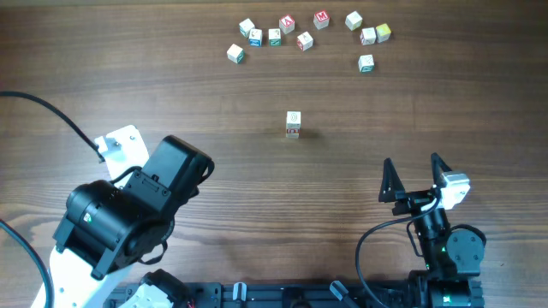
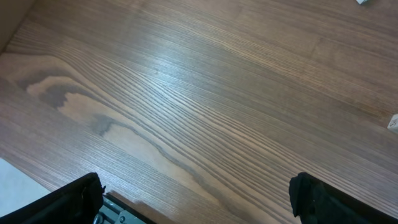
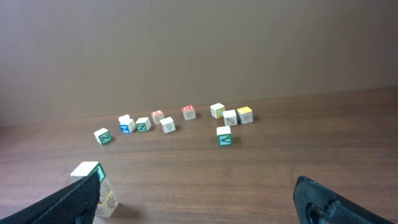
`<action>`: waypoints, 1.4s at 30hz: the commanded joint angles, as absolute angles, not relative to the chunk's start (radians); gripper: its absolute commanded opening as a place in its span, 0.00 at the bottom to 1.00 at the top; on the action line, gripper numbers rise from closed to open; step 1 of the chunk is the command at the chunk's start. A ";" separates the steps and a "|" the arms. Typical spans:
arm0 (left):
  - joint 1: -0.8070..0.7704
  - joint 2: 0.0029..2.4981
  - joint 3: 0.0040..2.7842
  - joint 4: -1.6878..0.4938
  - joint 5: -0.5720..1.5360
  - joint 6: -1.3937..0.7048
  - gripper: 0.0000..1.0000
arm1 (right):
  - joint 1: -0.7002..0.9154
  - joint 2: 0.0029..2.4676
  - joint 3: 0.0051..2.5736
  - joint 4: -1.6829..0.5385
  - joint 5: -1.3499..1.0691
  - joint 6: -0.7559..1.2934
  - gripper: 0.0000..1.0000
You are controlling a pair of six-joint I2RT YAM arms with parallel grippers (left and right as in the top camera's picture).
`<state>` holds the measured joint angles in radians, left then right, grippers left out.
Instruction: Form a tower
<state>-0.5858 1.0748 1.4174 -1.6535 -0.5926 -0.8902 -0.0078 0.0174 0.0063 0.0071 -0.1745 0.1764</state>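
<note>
The tower [image 1: 293, 124] is a short column of pale wooden letter cubes standing alone in the middle of the table. In the right wrist view the tower [image 3: 102, 193] is at the lower left, partly behind my left-hand finger, and its top cube has a green side. My right gripper [image 1: 415, 175] is open and empty, to the right of the column and nearer the front edge. Its fingers [image 3: 74, 202] stand wide apart around bare wood, as seen around the right gripper [image 3: 198, 186]. My left gripper [image 2: 196, 190] is open over bare table at the front left, holding nothing.
Several loose letter cubes [image 1: 304, 40] with red, green, blue and yellow faces lie scattered along the far edge, seen as a row of cubes [image 3: 168, 124] in the right wrist view. The bulky left arm [image 1: 128, 214] fills the front left. One cube [image 2: 393, 122] shows at the left wrist view's right edge.
</note>
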 commanded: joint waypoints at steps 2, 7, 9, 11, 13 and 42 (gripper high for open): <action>-0.580 1.073 1.417 -1.654 -0.591 -0.906 1.00 | 0.012 0.014 0.005 0.008 -0.142 0.104 1.00; -0.580 1.073 1.417 -1.654 -0.591 -0.906 1.00 | 0.021 0.020 0.005 0.004 -0.123 -0.114 1.00; -0.580 1.073 1.417 -1.654 -0.591 -0.906 1.00 | 0.020 0.003 0.006 0.001 -0.109 -0.163 1.00; -0.580 1.073 1.417 -1.654 -0.591 -0.906 1.00 | 0.019 0.003 0.006 0.001 -0.105 -0.157 0.99; -0.580 1.073 1.417 -1.654 -0.591 -0.906 1.00 | 0.019 0.003 0.006 0.001 -0.104 -0.157 1.00; -0.580 1.073 1.417 -1.654 -0.591 -0.906 1.00 | 0.005 0.004 0.006 0.006 -0.112 -0.156 1.00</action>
<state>-0.5858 1.0748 1.4174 -1.6535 -0.5926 -0.8902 0.0101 0.0193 0.0063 0.0002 -0.1226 -0.1406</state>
